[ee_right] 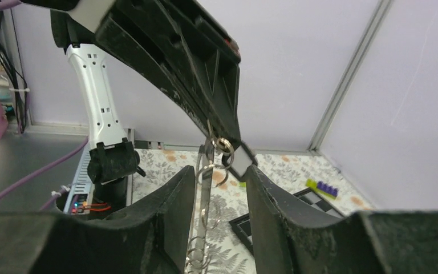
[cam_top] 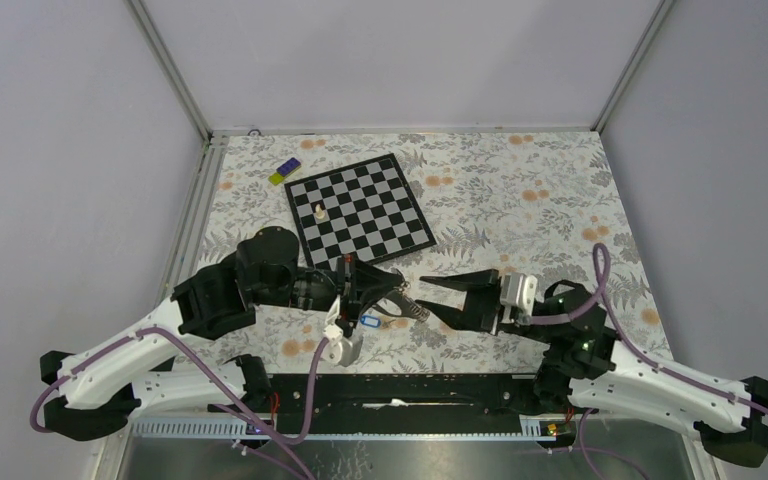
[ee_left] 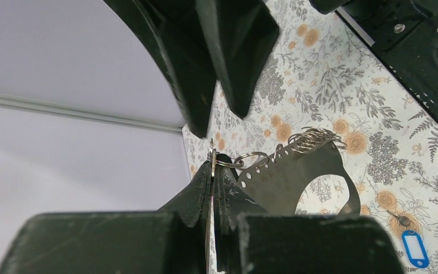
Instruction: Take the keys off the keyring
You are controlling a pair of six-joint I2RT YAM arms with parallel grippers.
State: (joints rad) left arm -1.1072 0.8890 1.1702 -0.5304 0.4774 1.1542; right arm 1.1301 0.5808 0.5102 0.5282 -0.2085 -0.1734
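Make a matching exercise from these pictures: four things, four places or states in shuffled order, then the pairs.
1 left pincer
2 right pincer
3 chess piece
4 blue tag

a lying on the table
b shut on a metal ring
c open
d standing on the board

Pairs: 1-b, 2-c, 3-d, 4-a

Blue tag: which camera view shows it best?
Left wrist: the blue tag lies whole in view, close enough to make out its white label. The top view shows it whole too, but much smaller. The right wrist view does not show it.
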